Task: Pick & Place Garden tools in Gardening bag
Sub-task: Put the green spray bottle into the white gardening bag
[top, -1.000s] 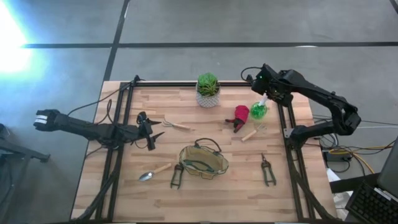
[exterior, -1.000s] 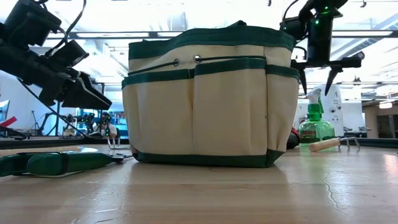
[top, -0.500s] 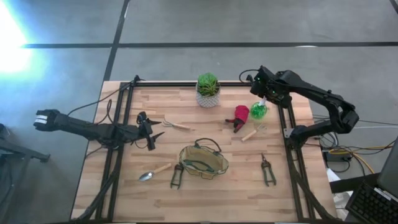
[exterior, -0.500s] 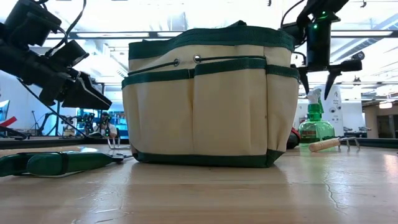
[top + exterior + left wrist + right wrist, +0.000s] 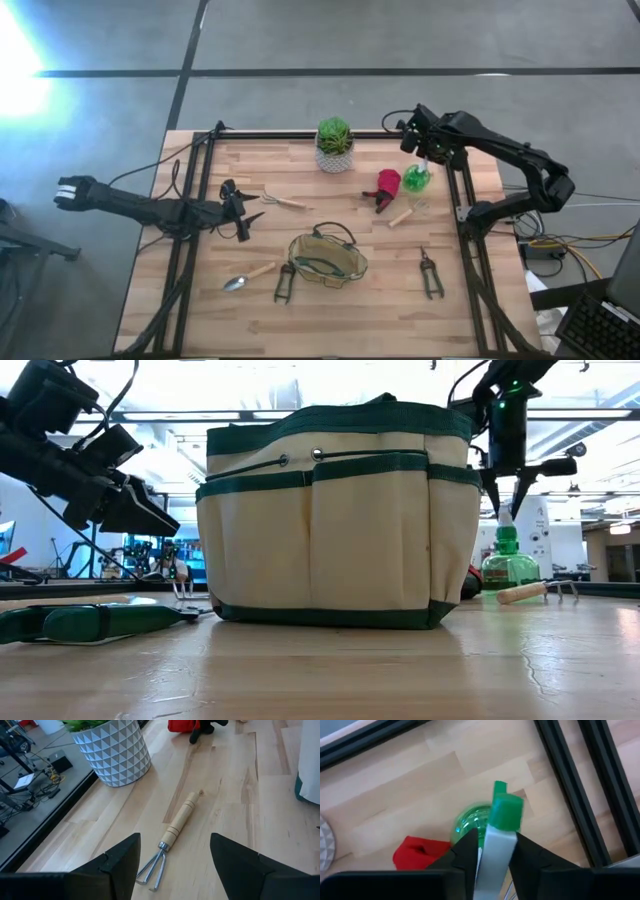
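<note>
a: left gripper (image 5: 172,865) first, why's it parked there?
b: hovers low over the table (image 5: 200,300), jaws released, nothing in them. the rake (image 5: 170,837) lies right ahead of it, so prob lined up for that one.
a: and the middle?
b: bag (image 5: 327,259) stands upright, mouth up, near the middle of the table, ready to be filled. no tools visible in it yet.
a: right side?
b: right gripper (image 5: 492,842) sits over the spray bottle (image 5: 416,178), jaws clenched on its white top. bottle's upright on the table, beside the red item (image 5: 387,183).
a: count?
b: 1 trowel (image 5: 248,275), 2 rakes incl. one by the bottle (image 5: 405,213), 2 shears (image 5: 284,282) + (image 5: 430,272), 1 bottle, 1 red item, 1 bag, 1 potted plant (image 5: 334,144).
</note>
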Controlling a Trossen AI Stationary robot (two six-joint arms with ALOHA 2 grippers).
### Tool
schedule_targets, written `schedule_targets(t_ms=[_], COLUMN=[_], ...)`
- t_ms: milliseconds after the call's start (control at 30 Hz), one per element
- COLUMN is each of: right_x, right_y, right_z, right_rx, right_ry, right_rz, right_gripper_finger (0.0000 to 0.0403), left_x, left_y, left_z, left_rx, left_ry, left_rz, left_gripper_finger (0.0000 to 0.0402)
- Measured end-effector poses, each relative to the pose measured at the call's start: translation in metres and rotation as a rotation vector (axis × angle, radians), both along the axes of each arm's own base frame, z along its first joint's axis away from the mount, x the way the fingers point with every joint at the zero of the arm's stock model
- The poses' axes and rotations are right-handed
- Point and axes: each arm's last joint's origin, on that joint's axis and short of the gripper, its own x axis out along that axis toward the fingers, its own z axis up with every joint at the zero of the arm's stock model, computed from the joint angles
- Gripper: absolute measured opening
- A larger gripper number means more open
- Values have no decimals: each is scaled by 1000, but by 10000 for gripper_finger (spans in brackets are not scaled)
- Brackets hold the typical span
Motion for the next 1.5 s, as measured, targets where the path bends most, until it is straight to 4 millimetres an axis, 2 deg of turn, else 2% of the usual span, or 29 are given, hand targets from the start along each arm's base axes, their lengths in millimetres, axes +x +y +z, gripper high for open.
schedule_targets(t_ms=[167,667,1067,1500], right_x=[1,0,0,2], right_y=[1,3,3,0], right_z=[2,6,45,88], right_rx=[12,51,4,-155], right_ry=[-8,15,26,64], right_rz=[61,195,287,496], right_gripper_finger=[40,39,39,39], left_x=[0,0,0,0], left_y=[0,0,0,0], left_z=[0,0,0,0], left_rx=[0,0,0,6], left_ry=[0,0,0,3], left_rz=[0,-1,0,-3], left_gripper_finger=[241,241,241,241])
